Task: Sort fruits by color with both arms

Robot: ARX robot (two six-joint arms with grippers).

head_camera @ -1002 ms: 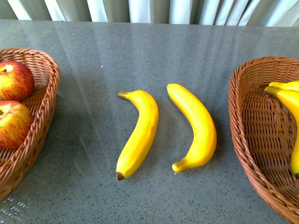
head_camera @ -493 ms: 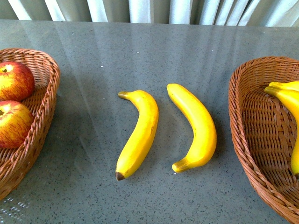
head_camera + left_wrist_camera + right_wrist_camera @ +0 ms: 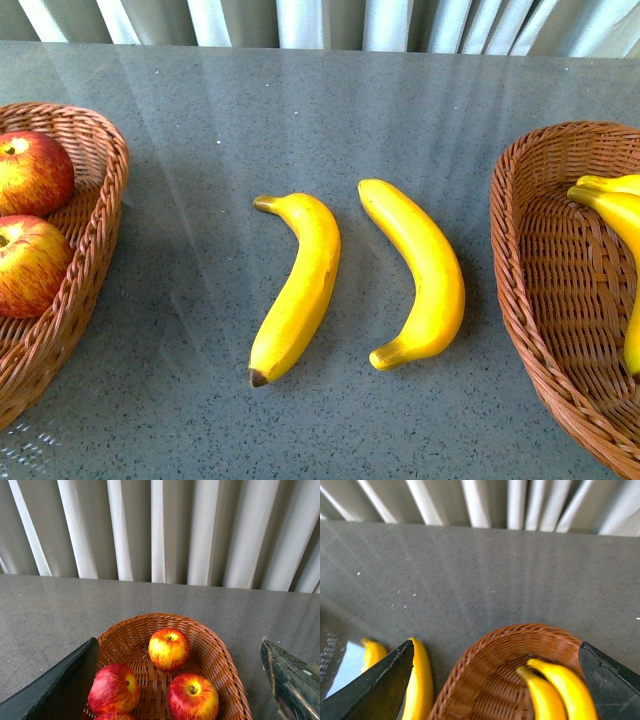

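Two loose bananas [image 3: 298, 290] lie at centre, between apples [image 3: 30, 175] in the left basket [image 3: 95, 250] at 9 o'clock and the right basket [image 3: 530, 300] at 3 o'clock; left gripper [image 3: 178, 640] and right gripper [image 3: 496, 644] jaws spread, empty.

tbl [image 3: 400, 110]: glossy speckled stone-like; baskets [image 3: 540, 300]: rough woven wicker; bananas [image 3: 300, 290]: smooth, shiny

Daylight is bright and even. In the front view, pale streaks of glare fan across the glossy table [image 3: 330, 110], and soft, faint shadows edge the bananas [image 3: 300, 285]. The left wrist view is sharp, with strong colours. The right wrist view is blurred throughout, with small glints and one pale reflection on the table.
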